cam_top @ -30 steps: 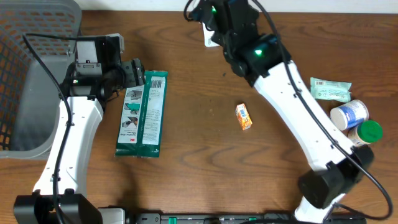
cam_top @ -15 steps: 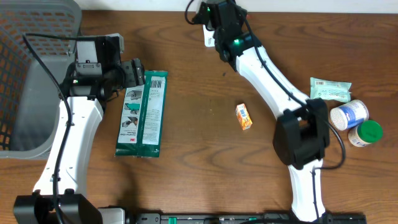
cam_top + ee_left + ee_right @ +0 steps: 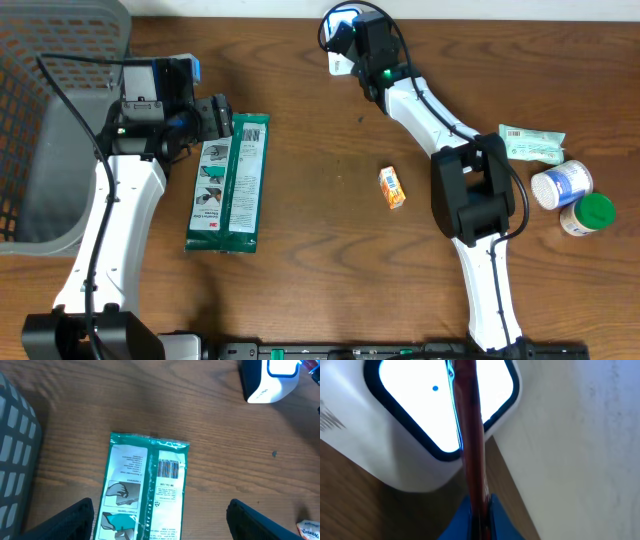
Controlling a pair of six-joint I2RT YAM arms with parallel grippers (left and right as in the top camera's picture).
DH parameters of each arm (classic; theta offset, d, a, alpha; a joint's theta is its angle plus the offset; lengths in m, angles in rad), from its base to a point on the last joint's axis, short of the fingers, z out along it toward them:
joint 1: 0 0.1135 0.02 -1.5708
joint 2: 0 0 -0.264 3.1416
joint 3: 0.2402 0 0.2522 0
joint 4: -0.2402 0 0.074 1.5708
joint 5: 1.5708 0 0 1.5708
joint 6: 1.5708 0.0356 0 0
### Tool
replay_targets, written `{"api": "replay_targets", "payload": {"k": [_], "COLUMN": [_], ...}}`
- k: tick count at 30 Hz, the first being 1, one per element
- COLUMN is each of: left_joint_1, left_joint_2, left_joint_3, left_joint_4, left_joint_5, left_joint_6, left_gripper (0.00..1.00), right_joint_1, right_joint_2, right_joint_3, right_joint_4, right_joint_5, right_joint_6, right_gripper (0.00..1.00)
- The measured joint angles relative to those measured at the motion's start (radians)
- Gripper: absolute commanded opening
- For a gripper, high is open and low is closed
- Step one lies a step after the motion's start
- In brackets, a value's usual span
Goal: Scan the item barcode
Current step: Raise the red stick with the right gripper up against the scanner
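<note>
Your right gripper (image 3: 350, 38) was clamped on a thin, red-edged item (image 3: 471, 435), which it held edge-on to the wrist camera, right in front of the lit window of the scanner (image 3: 395, 467) at the far edge of the table (image 3: 320, 260); what the item was you could not tell. Your left gripper (image 3: 162, 527) hung with its jaws spread wide and nothing between them, above the green packet (image 3: 145, 490), which lay flat on the wood beside the grey basket (image 3: 40, 150) with its barcode (image 3: 169, 468) facing up. A small orange box (image 3: 392, 187) lay well apart from both, near the middle of the table.
</note>
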Motion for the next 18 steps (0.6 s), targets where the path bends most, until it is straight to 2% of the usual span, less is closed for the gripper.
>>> {"api": "replay_targets", "payload": {"k": [18], "left_joint_1": [0.0], "left_joint_2": [0.0], "left_joint_3": [0.0], "left_joint_4": [0.0], "left_joint_5": [0.0], "left_joint_6": [0.0], "left_gripper": [0.83], "right_joint_1": [-0.006], "right_joint_2": [0.0], "right_joint_3": [0.0], "right_joint_4": [0.029], "right_joint_5": [0.031], "right_joint_6": [-0.063], "right_gripper": [0.01]}}
